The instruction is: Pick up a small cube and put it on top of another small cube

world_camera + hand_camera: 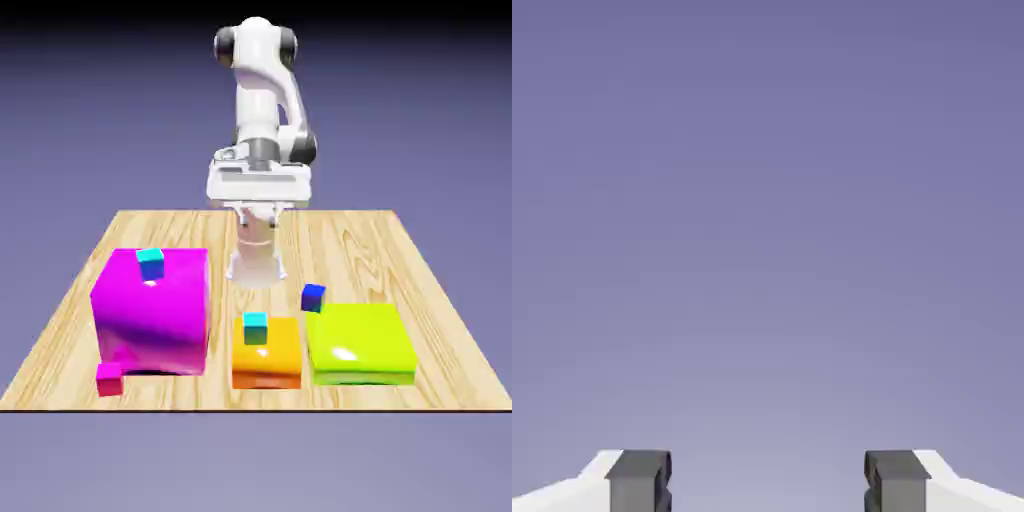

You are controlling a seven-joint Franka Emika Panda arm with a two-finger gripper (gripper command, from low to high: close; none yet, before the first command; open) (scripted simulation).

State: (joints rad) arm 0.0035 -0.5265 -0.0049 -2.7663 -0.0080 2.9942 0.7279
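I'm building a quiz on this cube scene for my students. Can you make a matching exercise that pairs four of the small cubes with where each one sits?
Things:
1. small magenta cube
2. dark blue cube
3. cyan cube toward the exterior view's left
4. cyan cube near the middle

Places:
A. on top of the orange block
B. on the table, behind the yellow-green block
C. on top of the large magenta block
D. on the table at the large magenta block's front corner

Pairs: 1-D, 2-B, 3-C, 4-A

Glossy white arm (262, 95) with dark grey joint caps, boxy white hand (768, 482), grey fingertips (638, 478).
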